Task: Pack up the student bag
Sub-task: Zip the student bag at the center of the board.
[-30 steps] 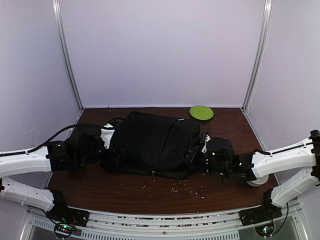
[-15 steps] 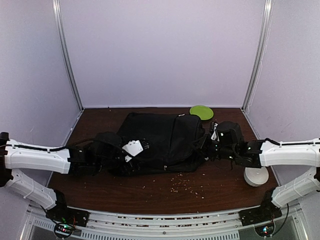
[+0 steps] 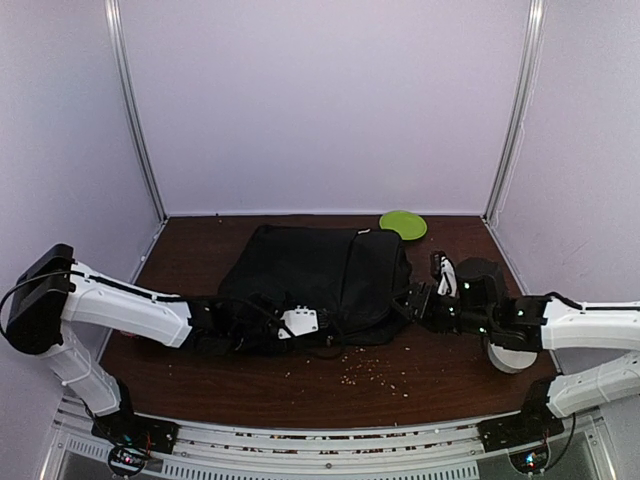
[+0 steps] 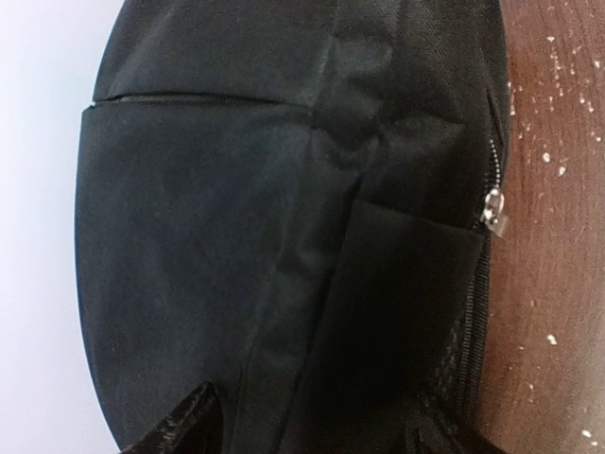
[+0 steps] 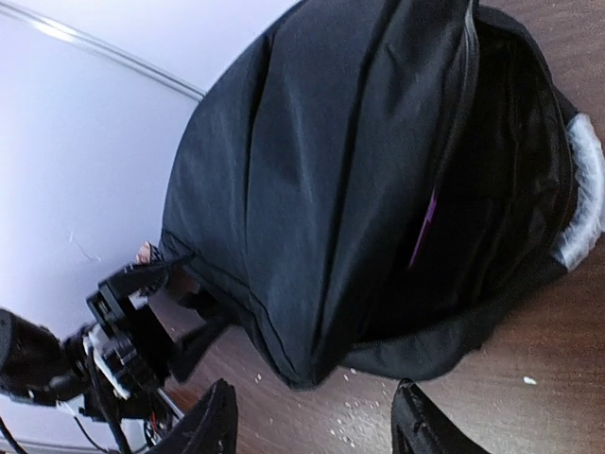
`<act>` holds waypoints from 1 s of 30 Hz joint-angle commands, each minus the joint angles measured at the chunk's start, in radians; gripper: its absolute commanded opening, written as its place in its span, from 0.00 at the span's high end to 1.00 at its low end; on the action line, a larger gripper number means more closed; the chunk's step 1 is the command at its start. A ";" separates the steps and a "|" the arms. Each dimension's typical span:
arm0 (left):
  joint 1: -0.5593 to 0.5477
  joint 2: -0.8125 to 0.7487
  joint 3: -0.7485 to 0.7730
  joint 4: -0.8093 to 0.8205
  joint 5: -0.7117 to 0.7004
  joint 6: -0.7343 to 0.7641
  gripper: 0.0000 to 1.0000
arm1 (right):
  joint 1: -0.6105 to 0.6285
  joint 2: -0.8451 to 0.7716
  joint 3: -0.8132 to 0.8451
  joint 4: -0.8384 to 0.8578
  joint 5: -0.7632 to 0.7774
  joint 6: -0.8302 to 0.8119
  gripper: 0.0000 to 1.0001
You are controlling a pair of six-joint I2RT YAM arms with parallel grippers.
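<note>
Right end effector (image 5: 312, 421) backed off student bag (image 3: 310, 275), jaws apart, left end effector (image 4: 302, 426) spread by it, purple sliver (image 5: 425, 227) inside

I worked in a lab test booth, not a home. Blank pale walls (image 3: 320, 100) closed me in from 9 round to 3 o'clock, joined by bare aluminium posts (image 3: 135, 110) at 10 and 2. A metal rail (image 3: 320, 440) at 6 (wiring and small lights showing) carried my arm bases, fronting a dark wooden table (image 3: 250, 385).
</note>
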 commanded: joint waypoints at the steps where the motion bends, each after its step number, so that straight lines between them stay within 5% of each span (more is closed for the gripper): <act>1: -0.004 0.083 0.072 0.051 -0.048 0.074 0.39 | 0.067 -0.079 -0.090 0.001 0.020 -0.088 0.44; 11: -0.004 0.104 0.091 0.079 -0.064 0.061 1.00 | 0.167 -0.224 -0.175 0.001 0.111 -0.145 0.45; 21: -0.004 -0.052 0.279 -0.296 0.087 -0.227 1.00 | 0.311 -0.224 -0.137 0.114 0.303 -0.297 0.46; 30: -0.004 -0.107 0.406 -0.497 0.305 -0.504 1.00 | 0.363 -0.113 -0.065 0.160 0.258 -0.390 0.44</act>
